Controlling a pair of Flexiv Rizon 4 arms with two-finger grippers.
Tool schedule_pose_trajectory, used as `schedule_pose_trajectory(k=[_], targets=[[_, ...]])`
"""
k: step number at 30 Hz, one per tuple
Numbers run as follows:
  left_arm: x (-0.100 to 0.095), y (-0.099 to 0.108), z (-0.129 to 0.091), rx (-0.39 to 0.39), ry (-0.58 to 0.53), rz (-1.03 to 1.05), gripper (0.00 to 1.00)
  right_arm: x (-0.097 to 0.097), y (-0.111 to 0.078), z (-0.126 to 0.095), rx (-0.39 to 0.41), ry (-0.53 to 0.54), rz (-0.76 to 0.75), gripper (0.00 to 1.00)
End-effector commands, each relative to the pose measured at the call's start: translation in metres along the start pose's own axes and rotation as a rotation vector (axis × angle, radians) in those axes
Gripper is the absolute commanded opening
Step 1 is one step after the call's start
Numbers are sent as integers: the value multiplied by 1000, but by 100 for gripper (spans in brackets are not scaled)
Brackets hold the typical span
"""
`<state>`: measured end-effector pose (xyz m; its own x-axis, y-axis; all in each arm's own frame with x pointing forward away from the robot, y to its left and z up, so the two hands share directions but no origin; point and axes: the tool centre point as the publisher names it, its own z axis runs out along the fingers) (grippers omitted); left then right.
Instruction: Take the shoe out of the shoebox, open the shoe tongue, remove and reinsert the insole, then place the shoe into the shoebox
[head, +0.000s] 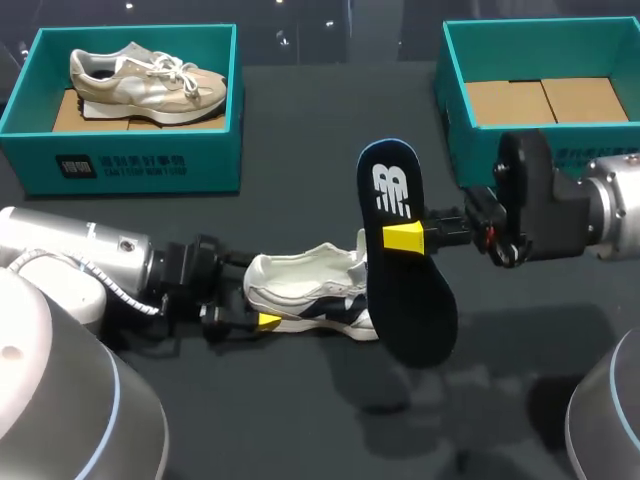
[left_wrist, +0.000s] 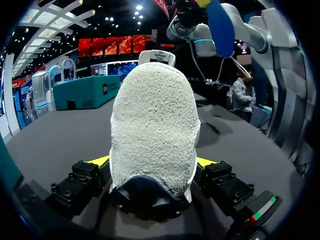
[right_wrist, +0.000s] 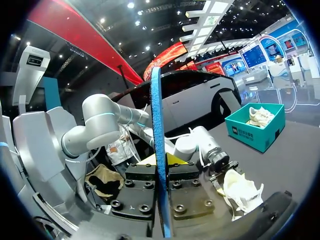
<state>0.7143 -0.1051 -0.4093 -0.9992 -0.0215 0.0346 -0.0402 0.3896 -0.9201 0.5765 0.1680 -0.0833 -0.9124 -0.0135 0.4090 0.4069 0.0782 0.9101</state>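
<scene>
1. Far left: teal shoebox (head: 140, 165) with a beige shoe (head: 145, 80) lying inside.
2. Near left: left tool (head: 262, 318) clamped on the heel of the white shoe (head: 310, 290), upright on the worktop (head: 300, 130).
3. Just right of it: dark insole (head: 415, 300) raised on edge, pinched by the right tool (head: 405, 238).
4. Far right: second teal shoebox (head: 455, 90).

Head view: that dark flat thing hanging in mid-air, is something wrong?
Nothing looks broken. It is the insole, out of the white shoe and pinched upright in the right hand. The left hand holds that shoe.
</scene>
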Motion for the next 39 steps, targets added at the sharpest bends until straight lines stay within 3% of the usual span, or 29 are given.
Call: schedule_pose_trajectory(k=[1,3,6,23,31,33,39], targets=[[6,-3,-17,-51,3,-10,100,2,-2,0,-1,-6,0,0],[7,-3,-24,-114,13,-27,100,2,-2,0,-1,-6,0,0],[12,-9,-49,-302,26,30,100,2,-2,0,-1,-6,0,0],[12,-9,-49,-302,26,30,100,2,-2,0,-1,-6,0,0],[11,-20,-67,-556,-37,-20,100,2,-2,0,-1,-6,0,0],[12,-29,-71,-694,-127,-41,100,2,-2,0,-1,-6,0,0],[12,-29,-71,-694,-127,-41,100,2,-2,0,-1,-6,0,0]])
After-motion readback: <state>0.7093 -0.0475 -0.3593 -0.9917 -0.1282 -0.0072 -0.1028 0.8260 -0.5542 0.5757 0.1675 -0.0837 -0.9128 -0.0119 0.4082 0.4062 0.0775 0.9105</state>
